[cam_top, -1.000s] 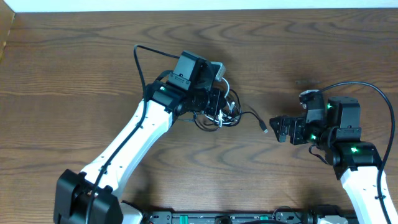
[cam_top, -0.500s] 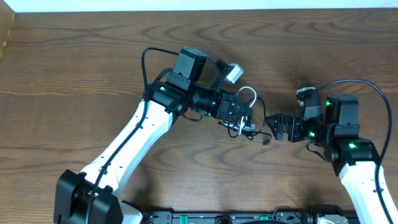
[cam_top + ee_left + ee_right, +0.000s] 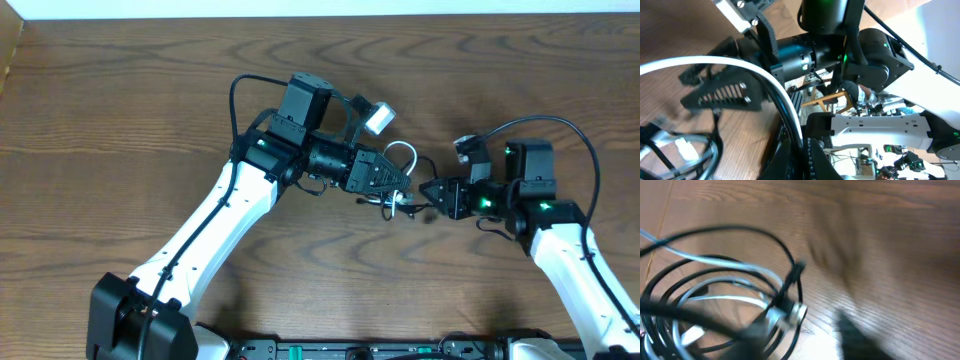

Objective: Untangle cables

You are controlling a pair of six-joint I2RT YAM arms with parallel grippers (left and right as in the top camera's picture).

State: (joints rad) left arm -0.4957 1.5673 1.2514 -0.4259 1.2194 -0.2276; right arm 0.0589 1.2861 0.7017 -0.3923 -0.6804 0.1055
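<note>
Tangle of thin black and white cords [image 3: 715,297], limp and light, clamped in left gripper [image 3: 398,187]; best taken at free loop; gape of right gripper [image 3: 427,190] untellable.

You saw the white cable [image 3: 715,62] arch down into the left gripper [image 3: 802,150], the black cable [image 3: 786,107] alongside. Behind it, the right gripper [image 3: 687,90] held its jaws apart over the tabletop [image 3: 670,30].

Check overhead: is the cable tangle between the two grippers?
Yes, the cables sit bunched at the left gripper, with the right gripper close on their other side.
</note>
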